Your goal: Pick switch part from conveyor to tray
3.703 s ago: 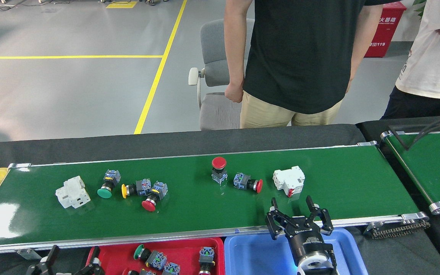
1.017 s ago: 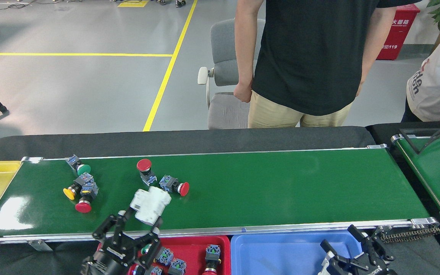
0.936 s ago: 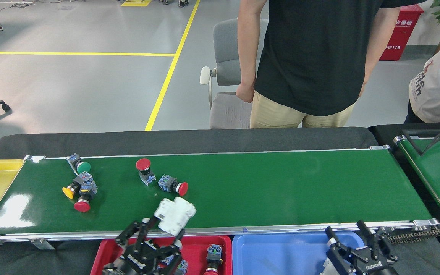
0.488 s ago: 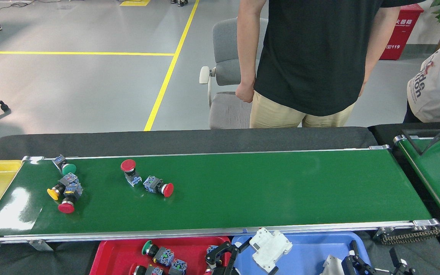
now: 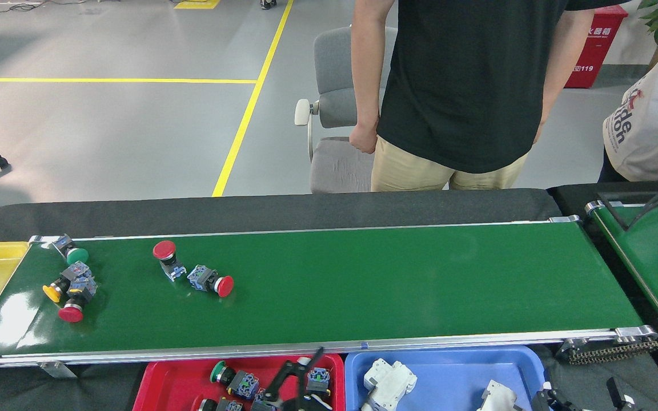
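At the bottom edge, my left gripper (image 5: pixel 297 379) hangs empty with fingers apart over the red tray (image 5: pixel 160 382), while the white switch part (image 5: pixel 387 383) lies tilted in the blue tray (image 5: pixel 449 365).

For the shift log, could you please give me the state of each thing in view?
conveyor: carrying five push-button switches at its left end.
white part: lying in the blue tray, released.
red tray: holds several switches.
left gripper: open, empty.
right gripper: mostly out of frame.
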